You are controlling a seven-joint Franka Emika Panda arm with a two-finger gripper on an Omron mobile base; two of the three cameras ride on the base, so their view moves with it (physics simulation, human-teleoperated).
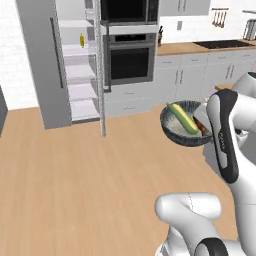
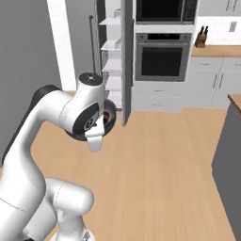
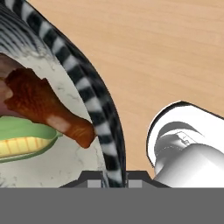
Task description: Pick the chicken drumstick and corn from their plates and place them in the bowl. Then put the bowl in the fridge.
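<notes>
While the gripper (image 3: 114,175) pinches the rim of the bowl (image 1: 172,134), jaws clamped either side of the ribbed wall, the load hangs in the air above the wood floor (image 1: 75,175). Corn (image 1: 182,118) and chicken drumstick (image 3: 41,105) both lie inside it, touching. The fridge (image 1: 45,65) stands open, well apart, ahead and left, with clear shelves (image 1: 79,72) showing. Risks, as judgement: an edge grip on a loaded bowl could let it pivot and tip during the swing, spilling the food; the rim could also clip the open fridge door (image 2: 126,61) or a shelf lip on entry.
</notes>
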